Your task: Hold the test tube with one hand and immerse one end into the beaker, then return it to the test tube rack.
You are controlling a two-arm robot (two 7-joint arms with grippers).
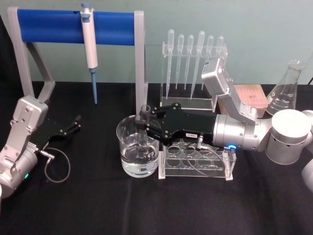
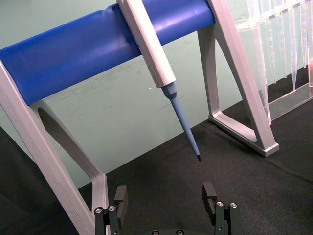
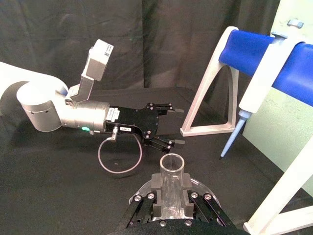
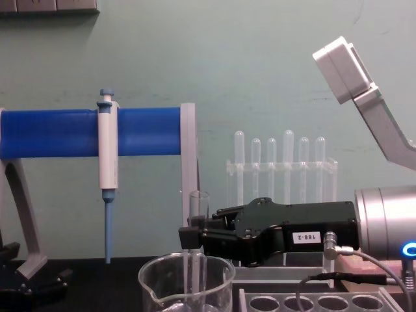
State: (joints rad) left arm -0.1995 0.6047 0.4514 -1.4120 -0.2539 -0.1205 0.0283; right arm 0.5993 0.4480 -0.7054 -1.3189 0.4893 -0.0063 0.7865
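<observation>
Glass test tube [image 1: 145, 111] stands upright, pinched below its rim by my right gripper [image 1: 143, 123], lower end inside the beaker [image 1: 128, 156]. I see my left gripper [image 1: 75, 122] spread, parked well left.

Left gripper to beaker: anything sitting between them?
No. In the head view the stretch from the left gripper to the beaker is bare black cloth; the pipettor hangs farther back, off that line.

Bare cloth [image 1: 88, 196] left of the beaker [image 1: 129, 147] — test tube rack [image 1: 215, 164] just right, pipette stand [image 1: 188, 103] behind
</observation>
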